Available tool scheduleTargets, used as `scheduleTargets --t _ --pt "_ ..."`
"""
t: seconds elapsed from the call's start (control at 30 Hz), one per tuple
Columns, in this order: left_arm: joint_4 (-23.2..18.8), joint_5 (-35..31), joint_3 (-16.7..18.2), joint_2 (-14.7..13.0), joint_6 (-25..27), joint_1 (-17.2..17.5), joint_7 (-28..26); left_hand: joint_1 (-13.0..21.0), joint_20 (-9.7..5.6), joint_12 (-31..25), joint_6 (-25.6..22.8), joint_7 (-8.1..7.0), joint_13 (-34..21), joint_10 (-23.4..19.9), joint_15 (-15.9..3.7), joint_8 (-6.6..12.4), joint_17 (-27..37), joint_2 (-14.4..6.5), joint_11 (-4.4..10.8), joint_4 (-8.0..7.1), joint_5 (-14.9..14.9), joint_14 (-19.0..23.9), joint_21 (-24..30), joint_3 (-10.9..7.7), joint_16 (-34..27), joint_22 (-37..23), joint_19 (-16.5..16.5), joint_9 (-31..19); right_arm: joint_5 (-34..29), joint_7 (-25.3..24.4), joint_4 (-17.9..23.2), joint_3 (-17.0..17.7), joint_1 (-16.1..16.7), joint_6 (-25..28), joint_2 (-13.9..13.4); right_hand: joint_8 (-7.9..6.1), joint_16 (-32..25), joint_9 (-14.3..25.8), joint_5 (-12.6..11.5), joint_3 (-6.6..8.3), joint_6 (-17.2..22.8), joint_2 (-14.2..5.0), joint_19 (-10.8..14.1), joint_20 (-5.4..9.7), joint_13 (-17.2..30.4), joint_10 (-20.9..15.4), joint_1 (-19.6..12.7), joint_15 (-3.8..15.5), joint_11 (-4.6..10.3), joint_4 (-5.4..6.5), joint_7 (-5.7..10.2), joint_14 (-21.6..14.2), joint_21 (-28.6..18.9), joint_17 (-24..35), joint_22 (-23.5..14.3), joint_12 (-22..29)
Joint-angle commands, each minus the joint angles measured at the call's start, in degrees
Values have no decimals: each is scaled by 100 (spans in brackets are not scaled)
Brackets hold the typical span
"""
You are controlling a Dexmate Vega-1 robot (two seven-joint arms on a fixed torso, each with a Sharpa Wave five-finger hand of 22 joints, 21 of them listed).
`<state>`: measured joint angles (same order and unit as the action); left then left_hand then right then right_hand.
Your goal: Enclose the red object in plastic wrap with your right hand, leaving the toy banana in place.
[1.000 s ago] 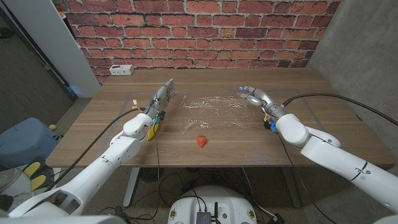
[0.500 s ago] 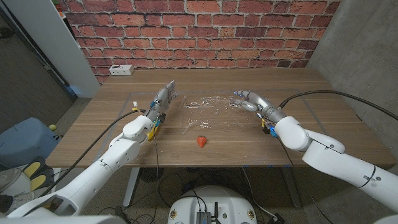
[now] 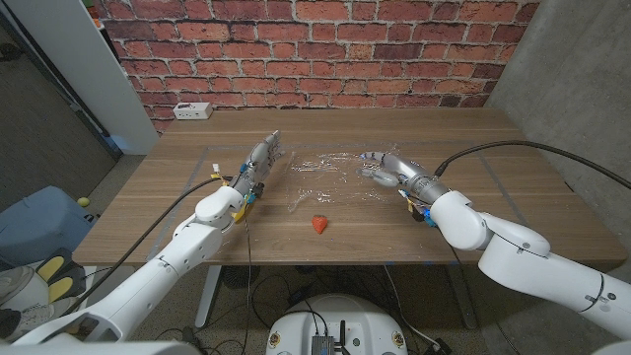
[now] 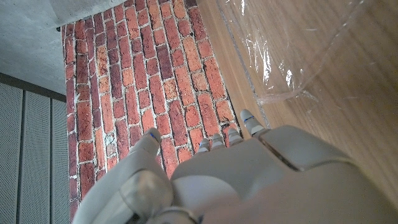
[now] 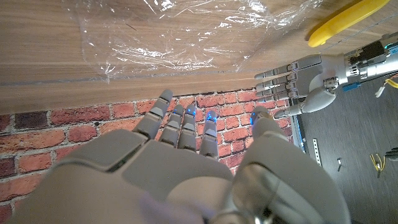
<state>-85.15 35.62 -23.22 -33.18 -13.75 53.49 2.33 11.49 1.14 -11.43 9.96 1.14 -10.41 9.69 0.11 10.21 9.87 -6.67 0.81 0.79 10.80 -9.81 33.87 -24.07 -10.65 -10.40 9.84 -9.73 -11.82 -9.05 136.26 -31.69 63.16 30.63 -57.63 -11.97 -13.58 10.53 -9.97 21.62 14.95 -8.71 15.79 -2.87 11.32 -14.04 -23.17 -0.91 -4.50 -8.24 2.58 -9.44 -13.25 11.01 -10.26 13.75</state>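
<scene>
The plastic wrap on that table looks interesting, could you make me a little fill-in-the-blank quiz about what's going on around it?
1. The small red object lies on the bare wood just off the sheet's near edge, not on the ____.
2. The right hand reaches over the sheet's ____ side.
3. The toy banana is coloured ____.
4. The left hand holds ____.

Missing words: plastic wrap; right; yellow; nothing
</scene>
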Motion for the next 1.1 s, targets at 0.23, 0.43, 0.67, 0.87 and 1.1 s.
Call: scheduleTargets --t 0.23,0.43,0.67,0.87,1.1 --pt "-39 59 28 -65 -122 131 109 10 92 7 68 -48 -18 228 12 11 10 -17 -19 34 30 -227 -40 -19 16 -17 421 -21 -811 750 258 -624 -350 20 161 35 -58 19 -29 45 64 -15 143 54 26 -93 -143 38 19 -29 4 -193 -68 17 -26 -13" --pt "-33 67 41 -82 -142 139 133 8 122 6 68 -58 -18 227 8 12 10 -16 -28 35 29 -227 -48 -18 15 -18 422 -21 -988 1087 158 -818 -525 -110 315 33 -68 20 -23 47 91 -20 168 -44 28 -149 -161 73 29 -26 15 -234 -70 26 -27 -7" --pt "-32 78 65 -103 -162 145 151 3 150 7 67 -73 -19 234 5 14 11 -17 -36 36 29 -235 -62 -17 17 -18 429 -22 -1287 1405 69 -1026 -680 -185 461 25 -82 21 -25 72 136 -32 198 -54 30 -198 -217 95 50 -46 18 -300 -73 26 -29 -3" --pt "-23 106 86 -118 -182 160 182 -3 262 8 69 -91 -19 240 5 14 11 -17 -25 37 29 -237 -81 -16 16 -19 445 -22 -1526 1607 -15 -1148 -768 -221 601 6 -77 21 -34 126 224 -28 242 -11 30 -267 -337 115 105 -105 27 -356 -77 12 -29 1" --pt "13 135 107 -121 -209 169 212 -7 287 7 64 -102 -19 242 7 17 11 -15 -23 39 28 -236 -89 -14 14 -21 436 -22 -1662 1892 -213 -1296 -921 -363 807 6 -63 20 -41 176 263 -15 275 -36 30 -309 -457 137 113 -153 34 -385 -78 1 -28 -4"
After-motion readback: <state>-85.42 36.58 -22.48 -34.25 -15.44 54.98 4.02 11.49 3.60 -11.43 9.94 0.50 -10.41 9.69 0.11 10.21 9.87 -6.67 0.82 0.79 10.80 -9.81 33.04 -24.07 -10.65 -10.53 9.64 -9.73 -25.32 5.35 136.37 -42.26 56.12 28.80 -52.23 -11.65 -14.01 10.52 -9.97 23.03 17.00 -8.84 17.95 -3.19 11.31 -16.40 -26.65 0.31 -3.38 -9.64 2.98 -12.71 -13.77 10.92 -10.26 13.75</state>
